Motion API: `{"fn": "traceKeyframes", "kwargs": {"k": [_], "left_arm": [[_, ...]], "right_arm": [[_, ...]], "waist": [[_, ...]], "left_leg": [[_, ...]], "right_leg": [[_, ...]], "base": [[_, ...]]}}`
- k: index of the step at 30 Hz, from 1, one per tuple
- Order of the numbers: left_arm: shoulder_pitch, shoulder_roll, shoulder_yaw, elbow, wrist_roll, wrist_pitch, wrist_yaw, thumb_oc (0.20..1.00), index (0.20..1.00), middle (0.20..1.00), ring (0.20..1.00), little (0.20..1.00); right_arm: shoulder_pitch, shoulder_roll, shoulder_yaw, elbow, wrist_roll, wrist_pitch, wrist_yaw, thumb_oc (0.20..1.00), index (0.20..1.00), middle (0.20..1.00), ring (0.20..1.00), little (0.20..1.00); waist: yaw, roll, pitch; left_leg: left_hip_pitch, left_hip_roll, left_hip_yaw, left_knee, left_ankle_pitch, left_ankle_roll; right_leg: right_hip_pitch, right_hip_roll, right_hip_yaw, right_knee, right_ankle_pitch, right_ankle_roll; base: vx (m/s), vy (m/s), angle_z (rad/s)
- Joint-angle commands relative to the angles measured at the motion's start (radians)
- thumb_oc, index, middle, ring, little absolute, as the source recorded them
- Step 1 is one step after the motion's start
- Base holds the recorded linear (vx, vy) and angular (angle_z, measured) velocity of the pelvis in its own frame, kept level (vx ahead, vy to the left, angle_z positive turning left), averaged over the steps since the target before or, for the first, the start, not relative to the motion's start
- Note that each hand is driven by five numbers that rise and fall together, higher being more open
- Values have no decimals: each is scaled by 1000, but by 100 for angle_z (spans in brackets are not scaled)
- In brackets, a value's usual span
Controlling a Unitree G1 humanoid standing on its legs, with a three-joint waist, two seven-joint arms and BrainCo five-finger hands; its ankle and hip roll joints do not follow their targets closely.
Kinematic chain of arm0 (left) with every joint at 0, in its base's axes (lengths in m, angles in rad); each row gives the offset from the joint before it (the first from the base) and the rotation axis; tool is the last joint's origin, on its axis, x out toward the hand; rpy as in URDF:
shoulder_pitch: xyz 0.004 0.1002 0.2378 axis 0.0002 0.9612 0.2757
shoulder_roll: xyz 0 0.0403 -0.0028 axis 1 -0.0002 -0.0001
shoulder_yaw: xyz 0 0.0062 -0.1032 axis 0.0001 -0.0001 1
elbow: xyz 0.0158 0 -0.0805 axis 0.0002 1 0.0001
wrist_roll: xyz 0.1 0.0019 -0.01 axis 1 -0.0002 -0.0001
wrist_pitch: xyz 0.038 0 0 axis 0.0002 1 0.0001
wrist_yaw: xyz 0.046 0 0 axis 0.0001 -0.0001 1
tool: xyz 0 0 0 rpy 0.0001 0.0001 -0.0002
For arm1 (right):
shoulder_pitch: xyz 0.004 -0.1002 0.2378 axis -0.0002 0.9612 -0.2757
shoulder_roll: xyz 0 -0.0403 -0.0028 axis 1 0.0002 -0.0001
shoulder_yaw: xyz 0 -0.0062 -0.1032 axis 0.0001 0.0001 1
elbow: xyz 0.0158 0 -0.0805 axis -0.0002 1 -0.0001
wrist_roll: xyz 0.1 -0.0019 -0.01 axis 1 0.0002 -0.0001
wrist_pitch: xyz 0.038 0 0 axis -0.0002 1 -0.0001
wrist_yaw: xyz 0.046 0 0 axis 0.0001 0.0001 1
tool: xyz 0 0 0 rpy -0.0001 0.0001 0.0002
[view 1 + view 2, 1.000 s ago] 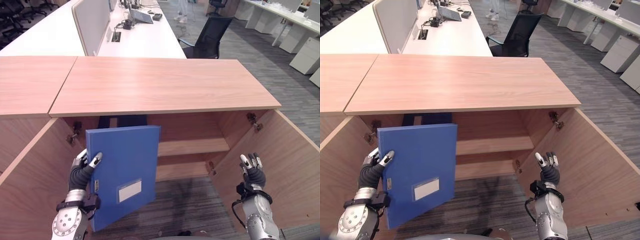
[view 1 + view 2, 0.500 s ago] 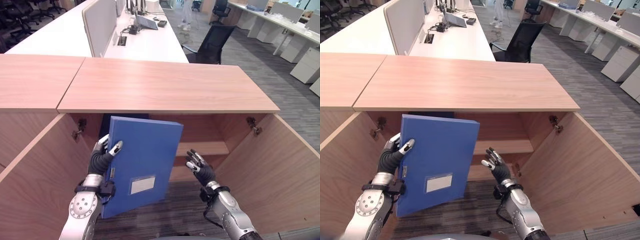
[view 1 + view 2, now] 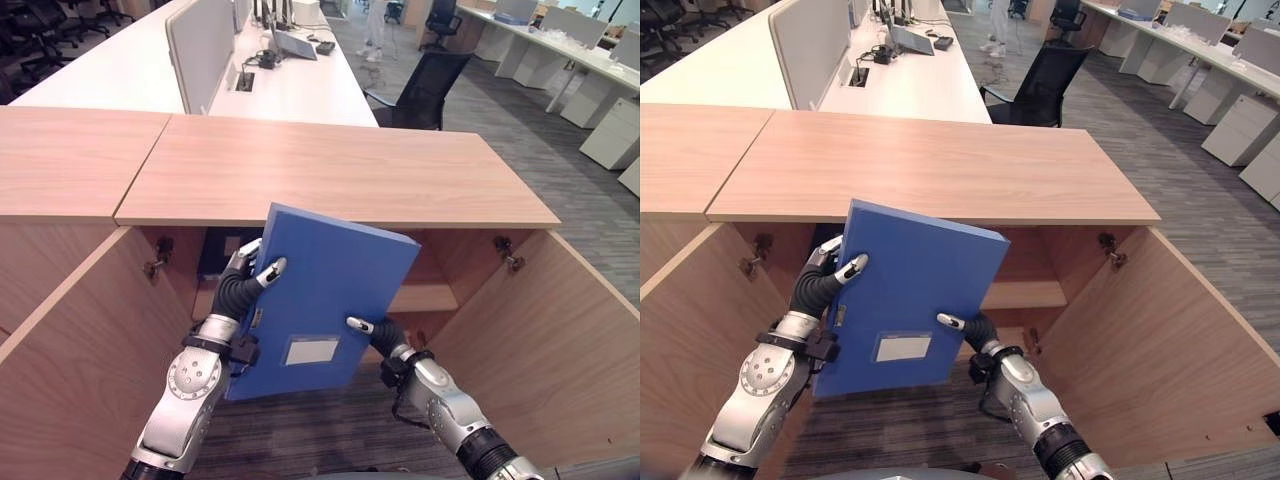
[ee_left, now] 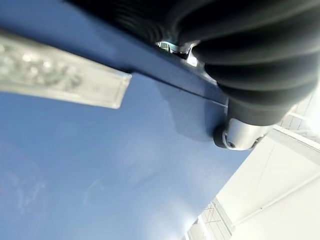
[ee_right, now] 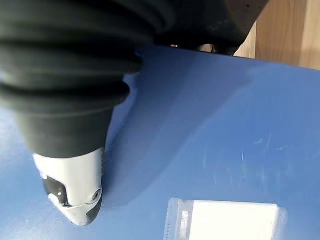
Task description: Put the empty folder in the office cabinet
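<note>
A blue folder [image 3: 325,290] with a white label [image 3: 305,351] is held tilted in front of the open wooden cabinet [image 3: 330,170], its top corner up against the cabinet's top edge. My left hand [image 3: 240,290] is shut on the folder's left edge, thumb on the cover. My right hand [image 3: 385,340] is open at the lower right edge, with its thumb [image 5: 75,190] pressed on the blue cover [image 5: 225,125] and its fingers behind the folder. In the left wrist view the cover [image 4: 100,175] lies right under the thumb [image 4: 237,137].
Both cabinet doors stand wide open, left [image 3: 70,340] and right [image 3: 530,340]. Inside are a wooden shelf [image 3: 425,297] and a dark blue folder [image 3: 215,250] at the left. Behind the cabinet are a white desk [image 3: 290,85] and a black chair [image 3: 420,85].
The folder has moved up and right and tilted toward the cabinet opening. My right hand has come in from the right and reached its lower right edge.
</note>
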Motion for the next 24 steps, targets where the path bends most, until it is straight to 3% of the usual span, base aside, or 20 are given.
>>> {"fn": "traceKeyframes", "kwargs": {"k": [1,8,9,10,18,21,22,23,24], "left_arm": [[-53,-9,-85,-101,-82,-71,-50,200,200,200,200,200],[-96,-35,-194,-87,-301,-34,-131,200,200,200,200,200],[-107,-39,-218,-87,-347,-20,-148,200,200,200,200,200],[-108,-38,-218,-87,-349,-20,-149,200,200,200,200,200],[-99,-45,-227,-77,-408,6,-144,200,200,200,200,200],[-79,-41,-229,-72,-412,18,-146,200,200,200,200,200],[-78,-41,-229,-73,-412,18,-146,319,319,319,319,319],[-64,-39,-231,-66,-421,30,-149,1000,1000,1000,1000,1000],[-63,-39,-231,-66,-421,30,-149,1000,1000,1000,1000,1000]], "right_arm": [[-121,64,48,-6,57,-43,21,1000,1000,1000,1000,1000],[-194,96,80,45,68,-51,9,1000,1000,1000,1000,1000],[-205,118,86,63,96,-52,10,341,341,341,341,341],[-205,118,85,64,97,-52,10,200,200,200,200,200],[-127,183,88,19,224,-69,24,200,200,200,200,200],[-61,224,96,24,346,-61,46,200,200,200,200,200],[-60,224,96,25,347,-61,47,200,200,200,200,200],[-39,243,94,40,393,-58,45,200,200,200,200,200],[-38,244,94,40,394,-58,46,200,200,200,200,200]], "waist": [[36,-33,-15],[32,-30,-17],[30,-27,-17],[30,-27,-17],[13,-20,-15],[5,-18,-16],[5,-18,-17],[3,-17,-16],[3,-17,-17]], "left_leg": [[90,-50,-16,-80,-100,55],[91,-49,-15,-80,-99,55],[91,-49,-17,-80,-100,56],[91,-49,-17,-80,-100,56],[94,-51,-17,-80,-100,57],[95,-51,-13,-80,-101,56],[95,-51,-13,-80,-101,56],[95,-51,-13,-80,-101,56],[95,-51,-13,-80,-101,56]], "right_leg": [[19,21,17,-208,273,97],[17,18,12,-205,277,94],[16,20,12,-205,277,94],[16,20,12,-206,277,94],[14,23,14,-204,275,90],[13,26,17,-206,277,90],[13,27,17,-206,277,90],[10,28,21,-206,279,91],[10,28,21,-206,279,91]], "base": [[0,0,0],[0,0,0],[0,0,0],[0,0,0],[0,0,0],[0,0,0],[0,0,0],[0,0,0],[0,0,0]]}}
